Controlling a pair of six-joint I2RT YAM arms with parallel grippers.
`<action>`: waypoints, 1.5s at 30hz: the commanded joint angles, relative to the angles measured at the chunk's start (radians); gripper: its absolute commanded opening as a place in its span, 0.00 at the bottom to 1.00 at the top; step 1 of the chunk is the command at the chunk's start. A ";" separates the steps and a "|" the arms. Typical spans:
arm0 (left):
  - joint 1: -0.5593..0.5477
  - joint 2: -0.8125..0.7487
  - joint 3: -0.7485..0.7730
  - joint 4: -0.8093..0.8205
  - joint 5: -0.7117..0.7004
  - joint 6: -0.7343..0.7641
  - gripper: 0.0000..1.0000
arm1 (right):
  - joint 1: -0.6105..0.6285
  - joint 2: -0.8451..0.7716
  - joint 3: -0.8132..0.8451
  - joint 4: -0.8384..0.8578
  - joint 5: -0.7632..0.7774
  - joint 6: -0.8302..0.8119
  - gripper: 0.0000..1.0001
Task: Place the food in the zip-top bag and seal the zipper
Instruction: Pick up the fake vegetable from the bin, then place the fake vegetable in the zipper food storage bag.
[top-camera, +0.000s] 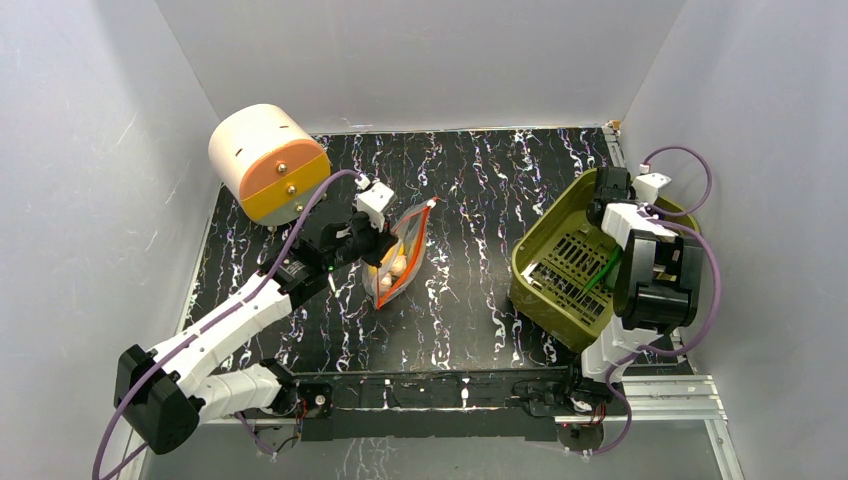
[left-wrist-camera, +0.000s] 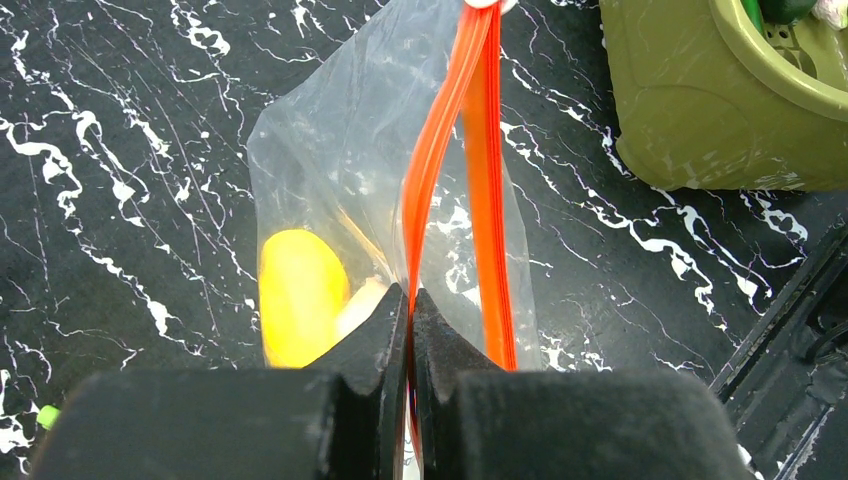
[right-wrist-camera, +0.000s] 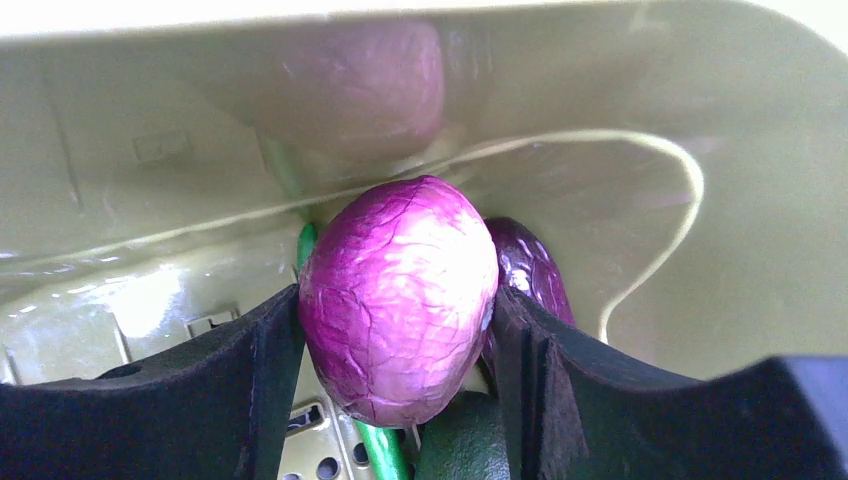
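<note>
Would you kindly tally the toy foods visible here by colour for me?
Yellow lemon: 1
Beige lumps: 2
Pink-purple round piece: 1
Dark purple eggplant: 1
Green pieces: 2
Total: 7

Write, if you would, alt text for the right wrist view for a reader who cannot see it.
The right hand pinches a pink-purple round piece between its black fingers, inside the olive-green basket. A dark purple eggplant lies just behind it on the right, and two green pieces show beneath.
</note>
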 joint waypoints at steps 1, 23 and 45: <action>-0.005 -0.048 0.001 0.002 -0.021 0.020 0.00 | 0.007 -0.075 0.088 -0.055 0.033 0.030 0.50; -0.006 -0.044 0.010 0.005 -0.037 -0.018 0.00 | 0.243 -0.411 0.222 -0.322 -0.067 0.179 0.45; -0.006 0.072 0.157 -0.082 -0.045 -0.297 0.00 | 0.557 -0.661 0.181 -0.292 -0.546 0.315 0.46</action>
